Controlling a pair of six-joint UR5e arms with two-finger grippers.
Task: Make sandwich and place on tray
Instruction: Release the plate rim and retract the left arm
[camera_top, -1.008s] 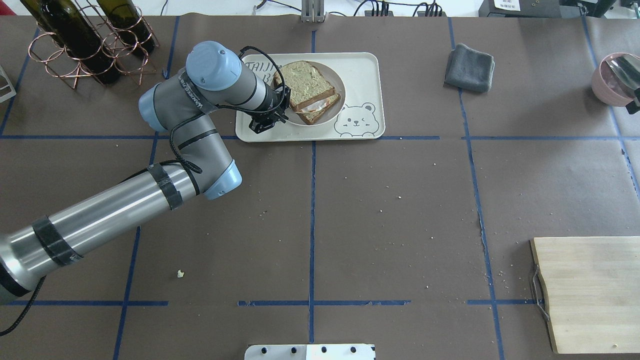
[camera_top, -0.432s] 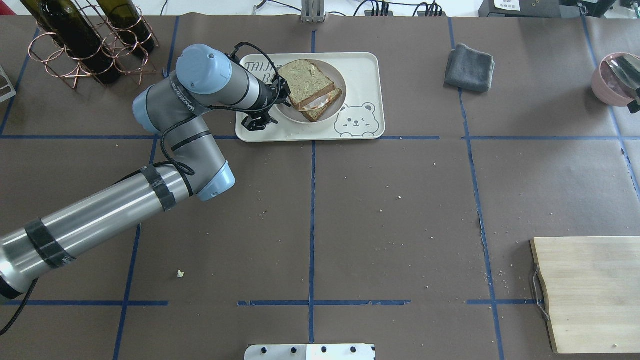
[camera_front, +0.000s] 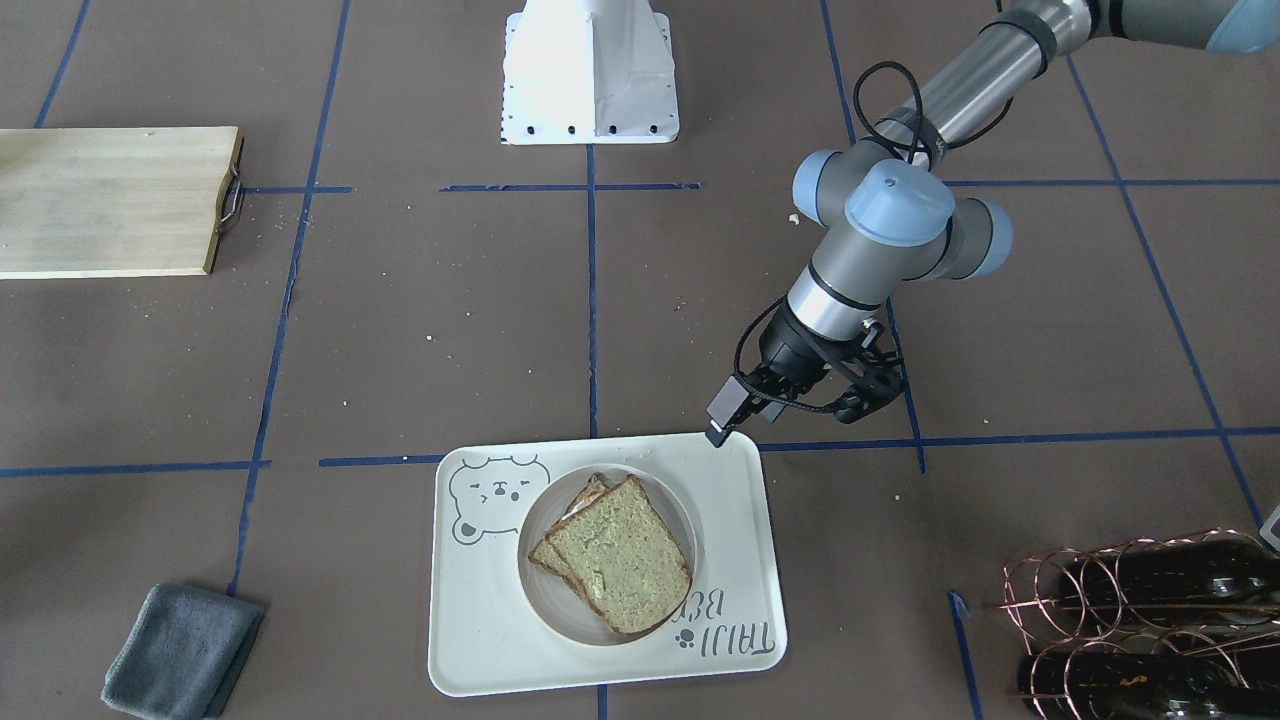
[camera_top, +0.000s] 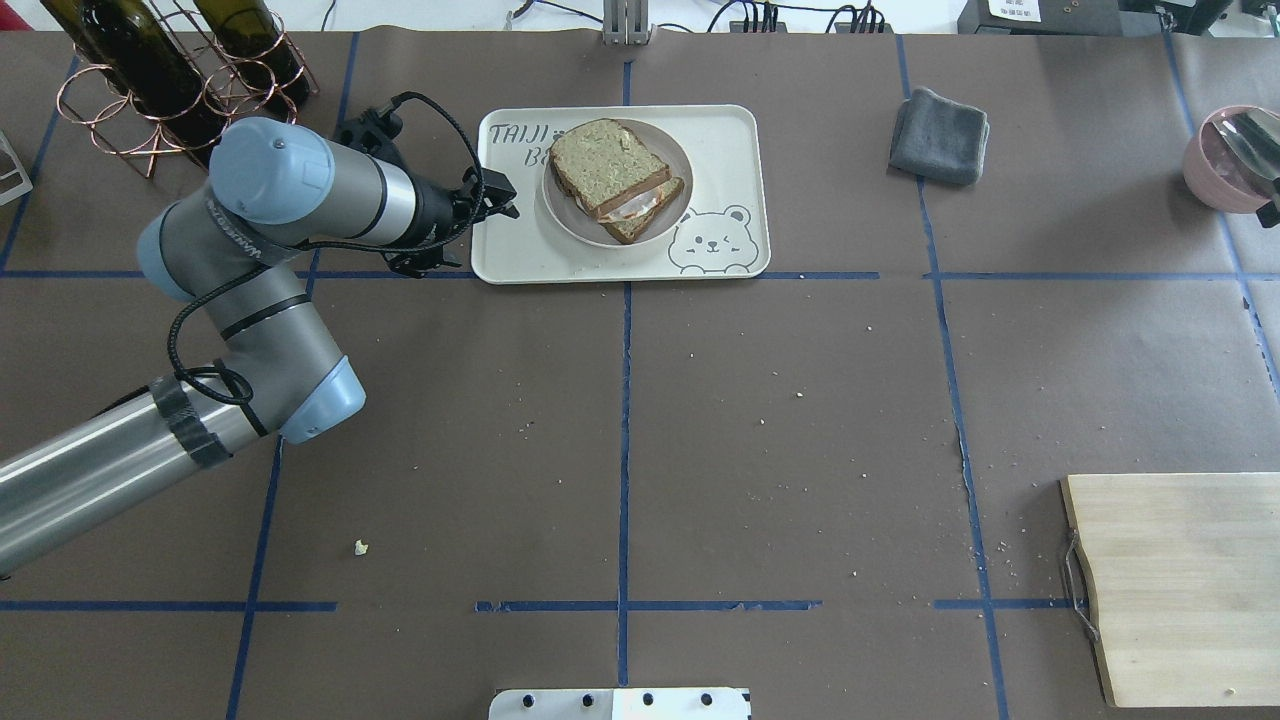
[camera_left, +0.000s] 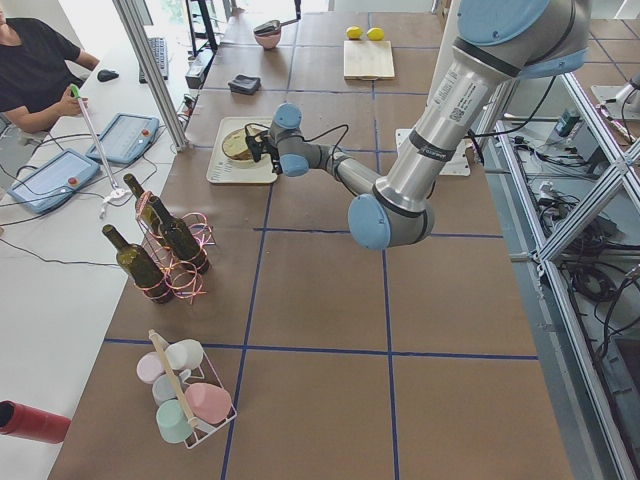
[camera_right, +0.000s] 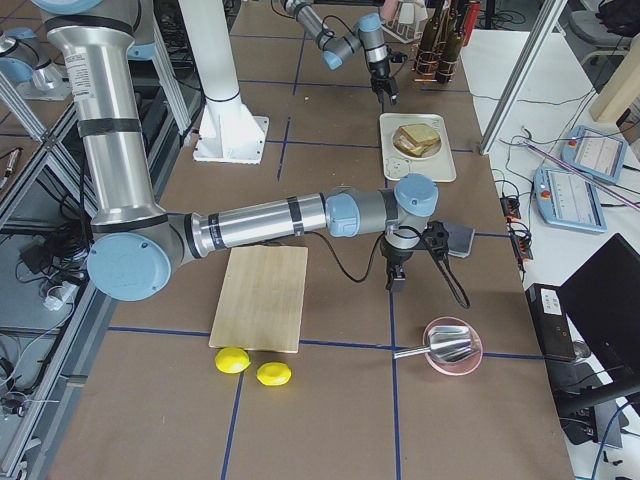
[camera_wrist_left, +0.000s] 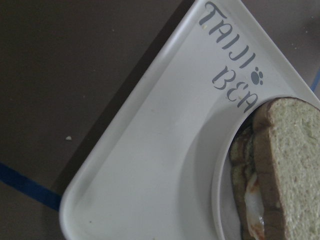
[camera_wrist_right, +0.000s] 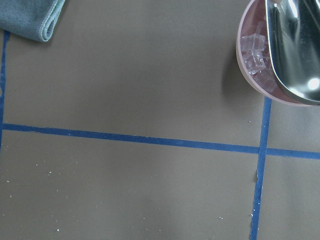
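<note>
A broad table (camera_top: 800, 500) covered in brown paper fills the scene, marked into large rectangles by blue tape lines (camera_top: 624, 450) and dotted with pale crumbs (camera_top: 799, 396). Aluminium posts (camera_left: 150, 70) rise along its far edge, and beyond them runs a white bench (camera_left: 50, 280) with a dark keyboard (camera_left: 158, 55) and two blue-edged tablets (camera_left: 45, 180). On the near side, grey floor (camera_left: 600, 400) lies strewn with cables (camera_left: 556, 208). The light is bright and even, with soft shadows
</note>
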